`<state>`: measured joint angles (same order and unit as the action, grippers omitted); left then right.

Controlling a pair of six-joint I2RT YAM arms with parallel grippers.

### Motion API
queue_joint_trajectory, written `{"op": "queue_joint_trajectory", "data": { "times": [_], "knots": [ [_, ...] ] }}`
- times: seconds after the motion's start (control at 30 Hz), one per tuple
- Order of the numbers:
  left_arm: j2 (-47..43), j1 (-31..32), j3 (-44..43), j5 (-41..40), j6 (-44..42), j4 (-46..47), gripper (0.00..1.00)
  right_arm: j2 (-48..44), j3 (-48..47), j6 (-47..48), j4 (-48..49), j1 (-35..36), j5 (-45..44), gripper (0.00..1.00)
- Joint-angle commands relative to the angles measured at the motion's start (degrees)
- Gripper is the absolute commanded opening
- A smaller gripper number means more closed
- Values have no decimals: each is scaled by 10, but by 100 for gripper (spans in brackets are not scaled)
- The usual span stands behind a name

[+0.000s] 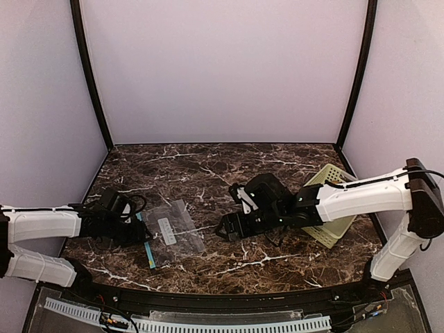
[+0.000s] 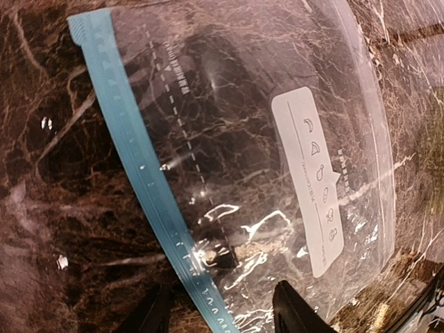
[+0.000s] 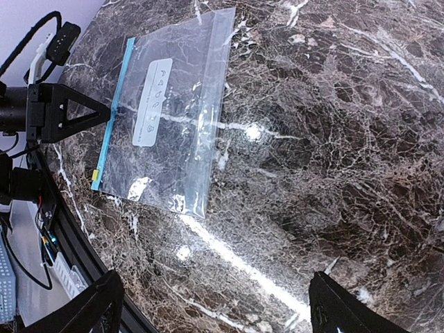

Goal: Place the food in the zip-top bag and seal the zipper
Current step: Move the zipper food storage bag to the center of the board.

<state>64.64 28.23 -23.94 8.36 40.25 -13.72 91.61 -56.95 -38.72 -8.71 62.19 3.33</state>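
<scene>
**A:** Eyes on the clear bag (image 1: 173,232), lying flat on the dark marble desk (image 1: 208,166). Where is the left hand (image 2: 223,298)?

**B:** Right at the bag's zipper (image 2: 139,173) edge. From its own camera the teal strip runs between its two fingers (image 2: 291,312), one on the outer side of the strip and one over the clear plastic. They stand partly apart and are pinching nothing.

**A:** And from the other arm's camera?

**B:** There a dark fingertip of the left hand touches the strip about midway along the bag's edge. The bag itself looks flat, with a few wrinkles and glare. The white label (image 2: 316,180) faces up, just inside the zipper.

**A:** Now the right hand (image 3: 216,281).

**B:** It's off the bag's far side, the side opposite the zipper, hanging above bare marble close to the bag without touching it. Its fingers are spread wide and there's nothing between them.

**A:** Anything else out there?

**B:** A pale green slotted basket (image 1: 331,234), tilted, well away from the bag beyond the right hand. The right arm crosses in front of it. I can't tell what it holds.
</scene>
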Motion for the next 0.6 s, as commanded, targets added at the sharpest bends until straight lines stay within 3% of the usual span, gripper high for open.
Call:
{"op": "queue_joint_trajectory", "data": {
  "times": [0.0,0.4,0.57],
  "knots": [
    [22,-3,9,8,-18,9,49,12,-15,-17,16,7,5,90],
    [55,2,48,47,-5,81,13,21,8,-42,41,7,4,89],
    [68,46,59,50,11,126,11,35,15,-51,55,7,11,87]
  ]
}}
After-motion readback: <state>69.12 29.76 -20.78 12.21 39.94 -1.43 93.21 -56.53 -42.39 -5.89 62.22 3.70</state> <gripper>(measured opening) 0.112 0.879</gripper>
